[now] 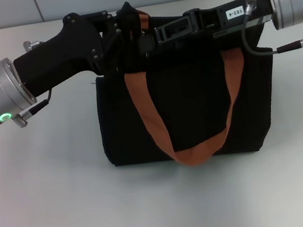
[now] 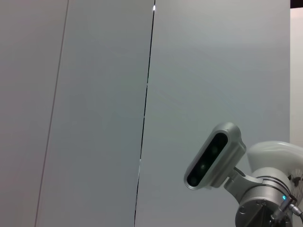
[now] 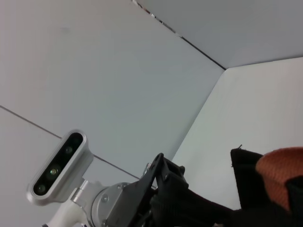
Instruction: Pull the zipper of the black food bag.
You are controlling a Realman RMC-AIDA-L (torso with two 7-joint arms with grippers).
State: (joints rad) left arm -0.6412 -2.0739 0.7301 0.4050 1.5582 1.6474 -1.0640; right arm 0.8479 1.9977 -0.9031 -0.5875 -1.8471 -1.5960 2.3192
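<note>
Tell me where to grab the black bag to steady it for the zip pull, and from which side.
Judging from the head view, grip the black food bag by an upper end corner, coming from above: it stands upright and boxy, its top seam facing up. The orange strap hangs slack, so holds poorly. Both the left gripper and right gripper already sit at the top edge.

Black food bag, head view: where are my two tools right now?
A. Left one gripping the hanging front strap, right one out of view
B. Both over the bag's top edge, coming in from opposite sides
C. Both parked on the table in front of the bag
B: the left tool and the right tool meet above the top of the black food bag, while its orange-brown strap hangs free in front.
</note>
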